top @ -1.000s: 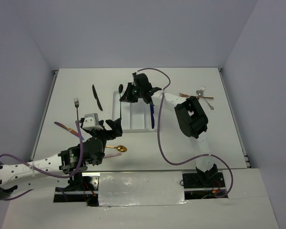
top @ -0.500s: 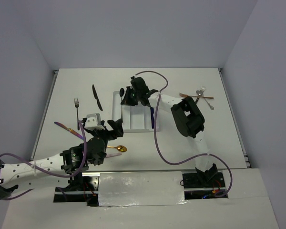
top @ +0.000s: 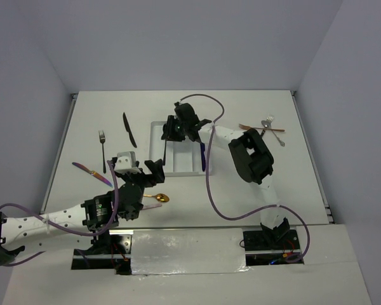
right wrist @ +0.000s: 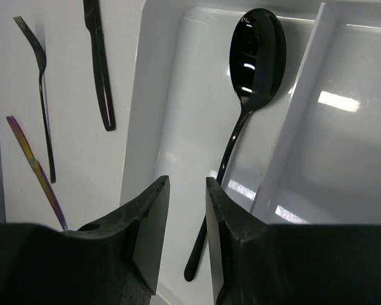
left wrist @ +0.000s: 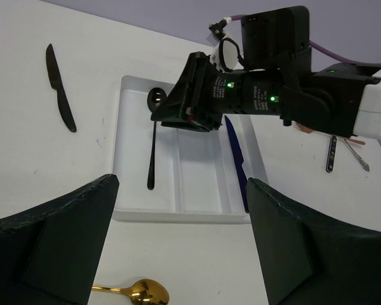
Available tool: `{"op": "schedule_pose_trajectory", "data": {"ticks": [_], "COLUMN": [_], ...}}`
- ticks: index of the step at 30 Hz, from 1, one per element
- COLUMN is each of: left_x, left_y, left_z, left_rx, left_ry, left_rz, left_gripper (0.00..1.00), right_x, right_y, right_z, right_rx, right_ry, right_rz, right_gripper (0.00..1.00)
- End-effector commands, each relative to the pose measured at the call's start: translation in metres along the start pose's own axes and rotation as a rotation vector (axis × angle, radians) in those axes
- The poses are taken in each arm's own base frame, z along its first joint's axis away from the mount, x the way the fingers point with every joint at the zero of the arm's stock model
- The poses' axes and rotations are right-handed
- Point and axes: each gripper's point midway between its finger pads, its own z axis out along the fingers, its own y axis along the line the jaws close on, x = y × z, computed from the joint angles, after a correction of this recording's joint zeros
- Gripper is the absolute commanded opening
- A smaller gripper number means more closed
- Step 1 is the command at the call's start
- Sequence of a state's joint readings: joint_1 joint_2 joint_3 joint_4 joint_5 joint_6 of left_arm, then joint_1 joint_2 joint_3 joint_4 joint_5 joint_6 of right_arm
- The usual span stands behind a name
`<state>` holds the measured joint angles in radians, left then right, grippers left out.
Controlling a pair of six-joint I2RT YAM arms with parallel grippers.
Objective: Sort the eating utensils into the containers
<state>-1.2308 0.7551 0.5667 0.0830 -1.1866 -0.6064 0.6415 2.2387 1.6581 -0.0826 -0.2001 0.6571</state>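
The black spoon (right wrist: 255, 57) lies flat in the left outer compartment of the white tray (left wrist: 200, 171), lengthwise with its bowl at the far end. The right end effector (right wrist: 185, 190) hangs just above the handle, its fingers a little apart and gripping nothing, so this looks like a finished drop-off. A blue knife (left wrist: 237, 159) lies in the opposite outer compartment and the middle one is bare, which suggests one kind of utensil per slot. The left end effector (left wrist: 181, 190) hovers spread wide and empty high above the gold spoon (left wrist: 143, 293), near the tray's front rim, idle and holding still. A black knife (left wrist: 59, 89), a black fork (right wrist: 45, 108) and an iridescent piece (right wrist: 35, 165) lie well apart on the worktop (top: 305, 184) left of the tray. The raised divider sits close beside the right fingers, so straight up is the safest way out.
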Motion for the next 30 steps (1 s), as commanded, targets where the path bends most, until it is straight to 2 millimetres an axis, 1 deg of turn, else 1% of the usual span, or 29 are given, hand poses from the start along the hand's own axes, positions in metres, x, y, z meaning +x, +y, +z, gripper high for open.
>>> {"op": "schedule_pose_trajectory", "data": {"ticks": [1,2,3,4,5,6,7,8,9,10,11,12,13,14,15,17,18,19,20,21,22,23,24,25,26,28,29,30], "left_x": [-0.013,-0.013,-0.013,-0.013,-0.013,-0.012,-0.012,-0.012,-0.011,-0.011,-0.010,-0.010,-0.009,-0.007,-0.006,-0.005,-0.006,-0.006,-0.007,-0.008,-0.006,-0.009,-0.009,-0.008,-0.009,-0.010,-0.008,-0.008], "left_y": [-0.002,-0.001,-0.001,-0.001,-0.001,-0.001,-0.001,-0.002,-0.003,-0.003,-0.005,-0.005,-0.006,-0.006,-0.006,-0.008,-0.009,-0.008,-0.008,-0.007,-0.005,-0.005,-0.006,-0.006,-0.006,-0.006,-0.006,-0.006], "left_z": [0.001,0.001,0.002,0.002,0.002,0.002,0.002,0.003,0.002,0.003,0.003,0.003,0.003,0.004,0.004,0.005,0.005,0.004,0.004,0.003,0.003,0.003,0.002,0.002,0.002,0.002,0.002,0.002], "left_rx": [-0.022,-0.024,-0.025,-0.029,-0.031,-0.032,-0.032,-0.031,-0.026,-0.025,-0.021,-0.019,-0.018,-0.023,-0.024,-0.020,-0.018,-0.021,-0.020,-0.021,-0.022,-0.017,-0.009,-0.003,-0.003,-0.006,-0.006,-0.007], "left_ry": [-0.031,-0.031,-0.032,-0.034,-0.034,-0.033,-0.032,-0.031,-0.027,-0.026,-0.022,-0.021,-0.020,-0.020,-0.019,-0.014,-0.012,-0.009,-0.010,-0.012,-0.011,-0.019,-0.020,-0.018,-0.022,-0.023,-0.020,-0.018], "left_rz": [-0.045,-0.044,-0.044,-0.043,-0.041,-0.038,-0.037,-0.037,-0.031,-0.028,-0.027,-0.025,-0.022,-0.017,-0.017,-0.013,-0.016,-0.011,-0.021,-0.022,-0.020,-0.033,-0.038,-0.038,-0.040,-0.040,-0.036,-0.032], "left_gripper": [0.95,0.95,0.95,0.95,0.95,0.95,0.95,0.95,0.95,0.95,0.95,0.95,0.95,0.95,0.95,0.95,0.95,0.95,0.95,0.96,0.96,0.96,0.96,0.96,0.96,0.96,0.96,0.96], "right_x": [-0.050,-0.059,-0.067,-0.080,-0.098,-0.106,-0.117,-0.136,-0.141,-0.150,-0.163,-0.159,-0.167,-0.165,-0.163,-0.153,-0.149,-0.147,-0.147,-0.144,-0.142,-0.141,-0.142,-0.143,-0.147,-0.146,-0.141,-0.134], "right_y": [0.037,0.037,0.033,0.037,0.019,0.008,-0.002,-0.030,-0.051,-0.069,-0.102,-0.125,-0.145,-0.167,-0.199,-0.227,-0.243,-0.253,-0.260,-0.272,-0.278,-0.285,-0.292,-0.294,-0.306,-0.316,-0.319,-0.327], "right_z": [-0.059,-0.072,-0.085,-0.112,-0.129,-0.143,-0.164,-0.181,-0.193,-0.204,-0.221,-0.229,-0.239,-0.242,-0.257,-0.259,-0.264,-0.266,-0.262,-0.264,-0.262,-0.260,-0.254,-0.250,-0.254,-0.254,-0.256,-0.262], "right_rx": [-0.058,-0.053,-0.041,-0.043,-0.012,0.015,0.037,0.091,0.144,0.195,0.271,0.343,0.418,0.489,0.598,0.685,0.725,0.747,0.747,0.760,0.760,0.764,0.768,0.760,0.764,0.789,0.806,0.857], "right_ry": [-0.129,-0.151,-0.167,-0.211,-0.251,-0.268,-0.300,-0.334,-0.334,-0.352,-0.379,-0.359,-0.385,-0.378,-0.377,-0.356,-0.356,-0.363,-0.371,-0.368,-0.364,-0.353,-0.336,-0.317,-0.313,-0.298,-0.289,-0.295], "right_rz": [-0.083,-0.089,-0.090,-0.105,-0.089,-0.081,-0.080,-0.053,-0.033,-0.020,0.026,0.066,0.098,0.132,0.185,0.259,0.291,0.310,0.326,0.347,0.360,0.372,0.367,0.343,0.339,0.316,0.335,0.366], "right_gripper": [0.37,0.37,0.37,0.36,0.36,0.37,0.37,0.37,0.37,0.37,0.37,0.37,0.37,0.36,0.36,0.35,0.35,0.35,0.35,0.35,0.35,0.35,0.35,0.35,0.35,0.36,0.36,0.35]}}
